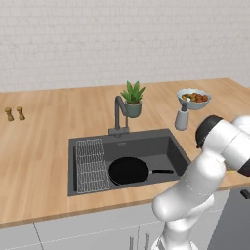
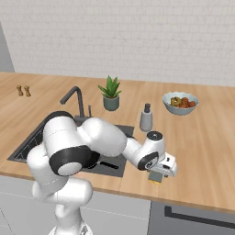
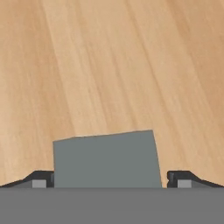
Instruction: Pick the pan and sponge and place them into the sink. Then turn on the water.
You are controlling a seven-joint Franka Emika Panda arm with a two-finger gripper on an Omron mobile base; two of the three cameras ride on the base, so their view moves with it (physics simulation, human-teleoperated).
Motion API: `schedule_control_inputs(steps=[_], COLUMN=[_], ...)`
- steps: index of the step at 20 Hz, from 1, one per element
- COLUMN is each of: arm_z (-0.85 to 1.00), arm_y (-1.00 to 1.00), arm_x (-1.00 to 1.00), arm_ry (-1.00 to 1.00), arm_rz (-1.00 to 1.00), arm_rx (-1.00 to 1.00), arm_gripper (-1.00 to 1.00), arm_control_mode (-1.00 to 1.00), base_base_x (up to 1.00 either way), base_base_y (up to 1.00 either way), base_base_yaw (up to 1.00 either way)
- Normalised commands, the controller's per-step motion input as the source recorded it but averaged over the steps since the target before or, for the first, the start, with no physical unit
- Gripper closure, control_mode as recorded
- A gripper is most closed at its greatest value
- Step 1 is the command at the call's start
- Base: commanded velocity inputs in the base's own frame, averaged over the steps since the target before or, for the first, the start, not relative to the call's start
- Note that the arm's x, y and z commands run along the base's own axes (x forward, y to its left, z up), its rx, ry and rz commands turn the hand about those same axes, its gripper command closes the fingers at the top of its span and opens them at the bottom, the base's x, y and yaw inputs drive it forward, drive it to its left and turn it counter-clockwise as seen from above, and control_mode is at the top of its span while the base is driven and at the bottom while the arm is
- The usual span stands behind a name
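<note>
The black pan (image 1: 128, 171) lies in the dark sink (image 1: 146, 145), its thin handle pointing right; the arm hides most of it in the right base view. The sponge (image 2: 155, 178) rests on the wooden counter right of the sink, near the front edge. In the hand view its grey scouring face (image 3: 105, 159) is up, between the two fingertips (image 3: 39, 179). My gripper (image 2: 159, 175) is lowered over the sponge and is open, one jaw on each side of it. The dark arched faucet (image 1: 118, 114) stands behind the basin, with no water running.
A wire rack (image 1: 92, 165) fills the sink's left part. Behind the sink stand a potted plant (image 1: 133, 99), a soap dispenser (image 1: 182, 118) and a bowl of fruit (image 1: 194, 97). Two small shakers (image 1: 14, 114) sit far left. The counter's front edge runs close to the sponge.
</note>
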Motion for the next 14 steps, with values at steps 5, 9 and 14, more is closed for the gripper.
schedule_control_inputs(steps=[5,9,14], arm_z=[-0.49,-0.71,-0.74], arm_y=[-0.03,0.0,0.13], arm_x=[0.0,-0.02,-0.24], arm_ry=[0.03,0.1,0.09], arm_rz=[0.0,0.0,0.0], arm_rx=[0.0,0.0,0.0], arm_gripper=[-1.0,1.0,1.0], arm_control_mode=[-1.0,-1.0,-1.0], base_base_x=[0.0,0.0,0.0], base_base_y=[0.0,0.0,0.0], base_base_yaw=[0.0,0.0,0.0])
